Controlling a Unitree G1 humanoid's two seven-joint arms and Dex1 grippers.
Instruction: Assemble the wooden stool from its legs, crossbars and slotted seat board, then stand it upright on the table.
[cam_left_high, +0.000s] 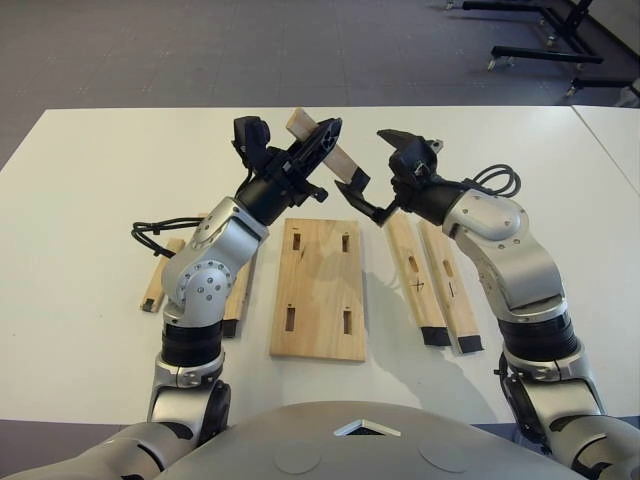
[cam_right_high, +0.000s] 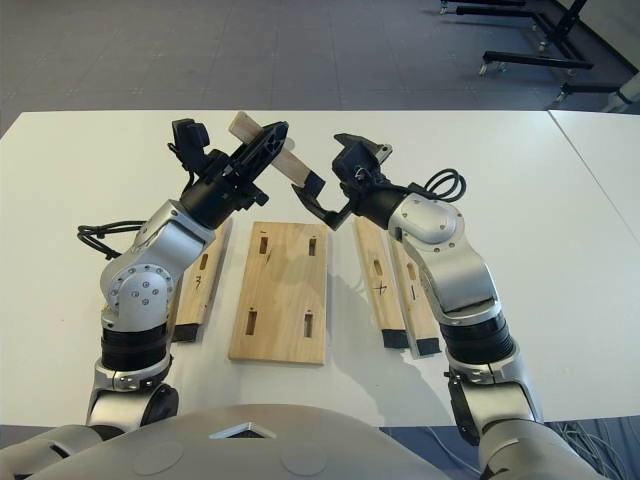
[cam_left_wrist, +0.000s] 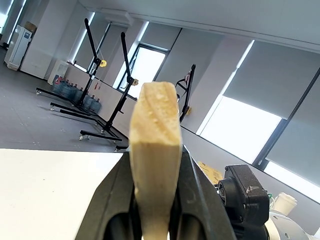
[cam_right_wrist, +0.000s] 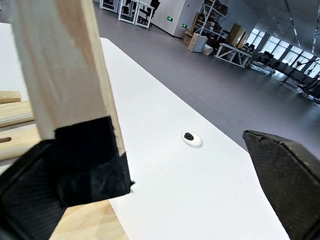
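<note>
My left gripper (cam_left_high: 312, 152) is shut on a wooden leg (cam_left_high: 338, 158) with a black-capped end, held tilted in the air above the far end of the slotted seat board (cam_left_high: 318, 290). In the left wrist view the leg (cam_left_wrist: 155, 145) stands clamped between the two fingers (cam_left_wrist: 107, 200). My right gripper (cam_left_high: 386, 180) is open at the leg's black cap (cam_right_wrist: 87, 160). The cap lies against one finger (cam_right_wrist: 25, 200), while the other finger (cam_right_wrist: 285, 185) stands well apart. The seat board lies flat on the table between my arms.
Two more black-tipped legs (cam_left_high: 415, 275) (cam_left_high: 452, 288) lie side by side right of the board. Further wooden pieces (cam_left_high: 238, 292) (cam_left_high: 153, 282) lie left of it, partly under my left arm. A black cable (cam_left_high: 160, 228) loops beside them. The white table (cam_left_high: 520, 150) extends beyond.
</note>
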